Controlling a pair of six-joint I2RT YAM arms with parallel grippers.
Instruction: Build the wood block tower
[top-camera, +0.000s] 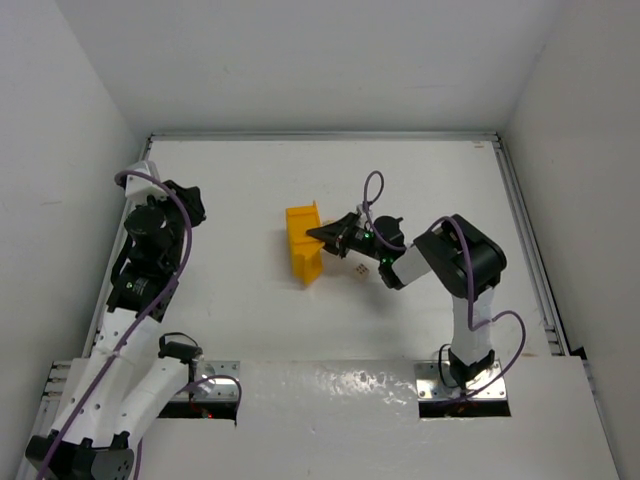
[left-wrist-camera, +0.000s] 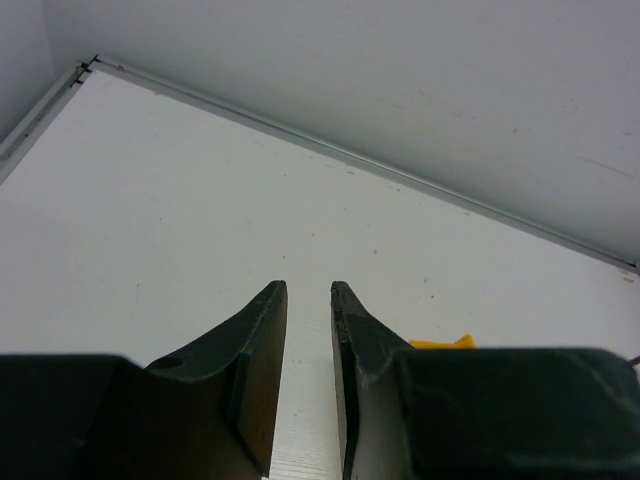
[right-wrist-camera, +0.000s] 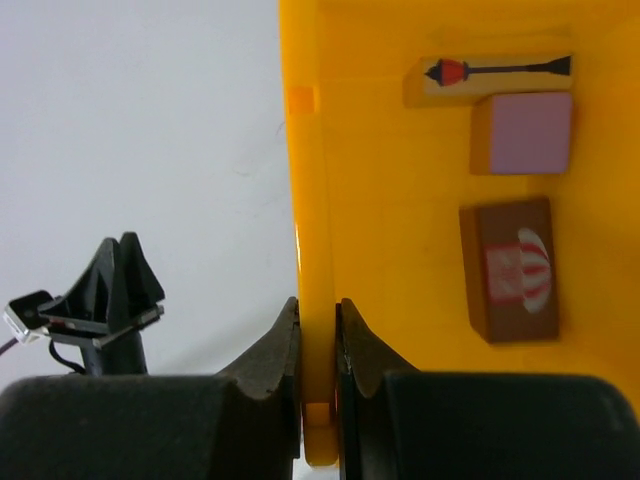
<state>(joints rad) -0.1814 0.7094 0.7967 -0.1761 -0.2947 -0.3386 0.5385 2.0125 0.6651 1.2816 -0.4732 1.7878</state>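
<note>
In the right wrist view three wood blocks lie inside the yellow bin (right-wrist-camera: 315, 200): a light tan one with a lamp-post picture (right-wrist-camera: 490, 75), a purple one (right-wrist-camera: 522, 132) and a dark brown one with a striped picture (right-wrist-camera: 510, 268). My right gripper (right-wrist-camera: 318, 310) is shut on the bin's side wall, one finger inside and one outside. From above, the bin (top-camera: 303, 243) sits mid-table with the right gripper (top-camera: 325, 235) at its right wall. A small pale block (top-camera: 358, 268) lies on the table under the right wrist. My left gripper (left-wrist-camera: 308, 290) is open and holds nothing.
The left arm (top-camera: 150, 240) is folded back at the table's left side, far from the bin. A metal rail (top-camera: 525, 240) runs along the right edge, and white walls close in the back and both sides. A sliver of the bin (left-wrist-camera: 445, 343) shows beside the left fingers.
</note>
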